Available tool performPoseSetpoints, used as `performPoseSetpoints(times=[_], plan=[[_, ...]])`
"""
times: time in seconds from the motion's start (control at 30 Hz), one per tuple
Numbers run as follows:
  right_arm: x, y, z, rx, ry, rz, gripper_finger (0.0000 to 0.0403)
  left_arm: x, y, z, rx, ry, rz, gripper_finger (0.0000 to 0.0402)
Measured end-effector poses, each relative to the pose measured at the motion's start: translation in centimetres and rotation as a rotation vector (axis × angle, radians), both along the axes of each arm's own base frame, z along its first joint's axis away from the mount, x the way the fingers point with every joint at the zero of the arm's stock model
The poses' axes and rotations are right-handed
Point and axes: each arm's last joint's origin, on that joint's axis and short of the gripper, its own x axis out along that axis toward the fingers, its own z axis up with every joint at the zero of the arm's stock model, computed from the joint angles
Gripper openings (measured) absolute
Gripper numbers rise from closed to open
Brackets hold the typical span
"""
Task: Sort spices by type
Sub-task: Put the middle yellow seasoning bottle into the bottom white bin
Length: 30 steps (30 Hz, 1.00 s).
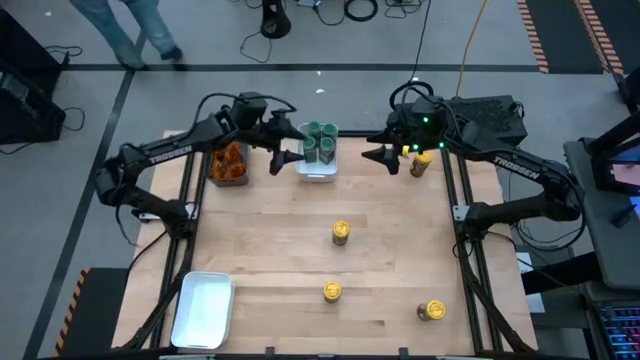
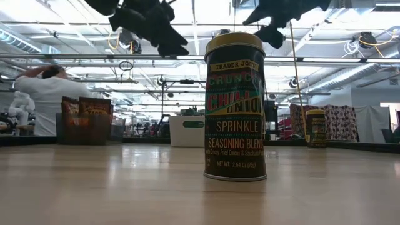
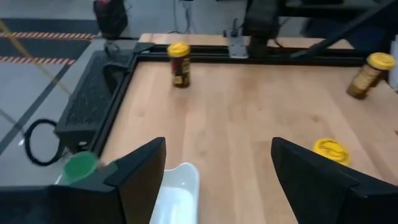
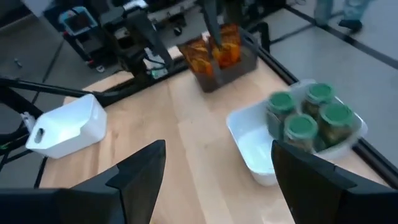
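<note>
Green-lidded jars (image 1: 320, 142) stood grouped in a white tray (image 1: 316, 172) at the far centre of the table (image 1: 280, 250). Left gripper (image 1: 292, 158) hovered just left of that tray, fingers spread, holding nothing. Right gripper (image 1: 378, 156) hovered right of the tray, fingers spread and empty, beside one yellow-lidded jar (image 1: 420, 164) at the far right. Three more yellow-lidded jars (image 1: 341, 232) stood on the nearer half of the table. Orange-brown pieces (image 1: 230, 163) lay in a dark bin (image 1: 212, 170) at the far left. A second white tray (image 1: 203, 309) sat near left.
</note>
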Motion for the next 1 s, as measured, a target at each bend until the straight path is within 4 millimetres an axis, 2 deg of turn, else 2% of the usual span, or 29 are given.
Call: performPoseSetpoints(times=[0.23,0.53,0.8,1.0], plan=[[2.1,2.6,-0.1,-0.011,-0.029,0.118,0.0274,-0.2,-2.9,0.1,-0.012,0.078,-0.102,0.0292],[5.3,7.2,-1.2,0.085,-0.008,0.08,0.0274,-0.7,-7.9,0.7,-0.05,0.15,-0.265,0.0292],[7.4,12.2,-3.3,0.252,0.083,0.166,0.0274,0.1,-13.8,1.4,-0.026,0.179,-0.242,0.0292],[7.6,17.2,-4.4,0.263,0.146,0.258,0.0274,1.3,-19.0,1.2,-0.031,0.159,-0.158,0.0292]])
